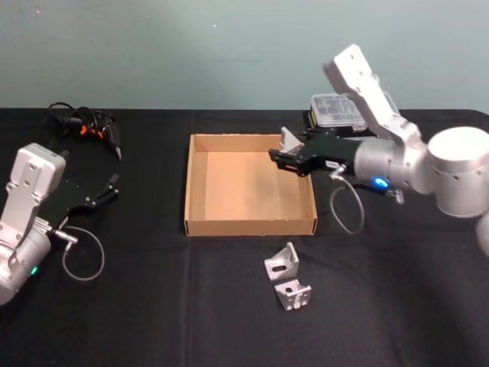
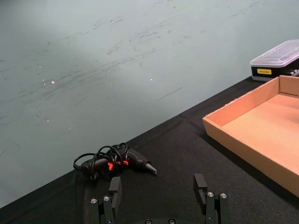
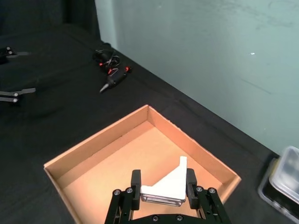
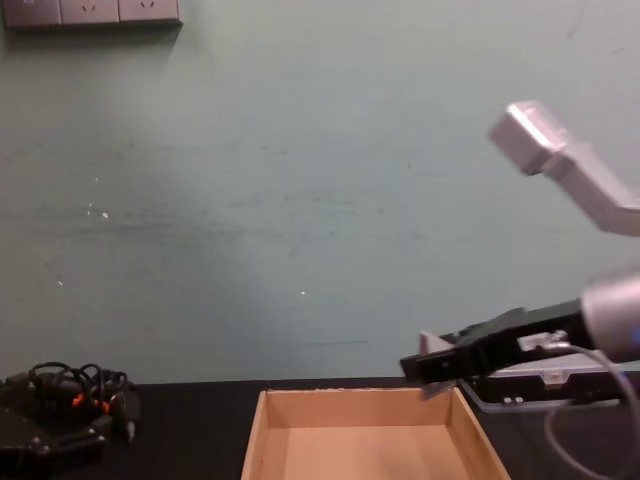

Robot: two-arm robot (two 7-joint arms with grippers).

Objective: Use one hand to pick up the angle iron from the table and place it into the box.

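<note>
Pale metal, the angle iron (image 3: 169, 185) is clamped by its flat faces in the right claw (image 1: 281, 157), held in the air over the far right corner of the box (image 1: 252, 226). It looks stiff, light and slick, so gripping flat faces suits it. A second angle iron (image 1: 281, 264) and a third angle iron (image 1: 293, 295) lie on the table (image 1: 153, 313) before the box. The left claw (image 1: 107, 189) waits at the left, fingers spread wide.

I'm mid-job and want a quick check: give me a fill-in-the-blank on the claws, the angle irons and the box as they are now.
1. The right claw is ____ on an angle iron above the box.
2. In front of the box, ____ other angle irons lie on the table.
3. The left claw, off to the robot's left, is ____ and holds nothing.

Missing words: shut; two; open.
</note>
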